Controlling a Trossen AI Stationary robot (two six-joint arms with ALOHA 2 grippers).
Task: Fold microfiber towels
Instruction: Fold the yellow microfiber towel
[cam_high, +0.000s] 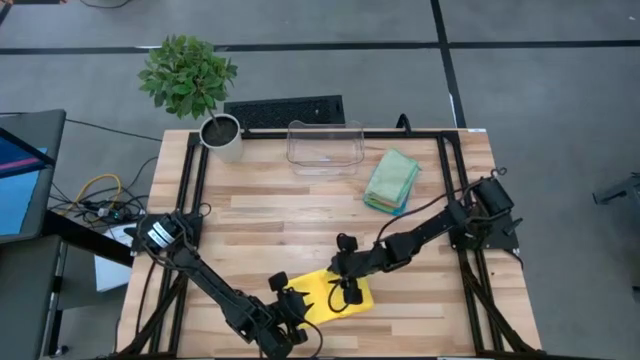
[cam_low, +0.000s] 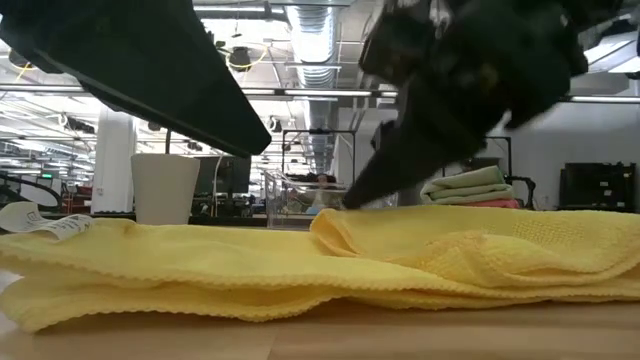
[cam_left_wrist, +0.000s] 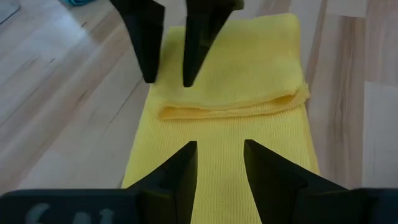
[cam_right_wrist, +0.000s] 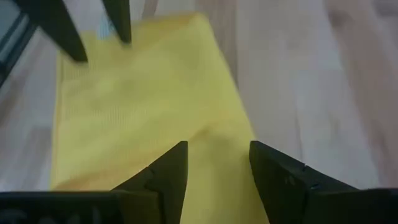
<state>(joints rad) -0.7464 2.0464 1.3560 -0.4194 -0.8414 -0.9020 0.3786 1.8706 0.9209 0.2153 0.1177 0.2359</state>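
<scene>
Taking the yellow towel (cam_high: 335, 293) as the landmark, the potted plant (cam_high: 190, 85) stood well away at the table's far left corner, clear of the work. The left gripper (cam_high: 291, 308) hovered just past the towel's left edge, its fingers (cam_left_wrist: 180, 174) parted over the cloth and holding nothing, probably so it could pin or catch that end. The towel lay at the near edge of the table (cam_high: 280, 220), between both arms, with one end doubled over into a fold; that placement likely kept it within reach of each arm. The right gripper (cam_high: 347, 293) hung over the towel's right part, fingers (cam_right_wrist: 165, 171) apart and empty, seemingly poised to take the folded edge. Beyond the towel, toward the far side, sat the clear bin (cam_high: 325, 145), and right of it the stack of folded towels (cam_high: 391, 181), set aside as finished.
</scene>
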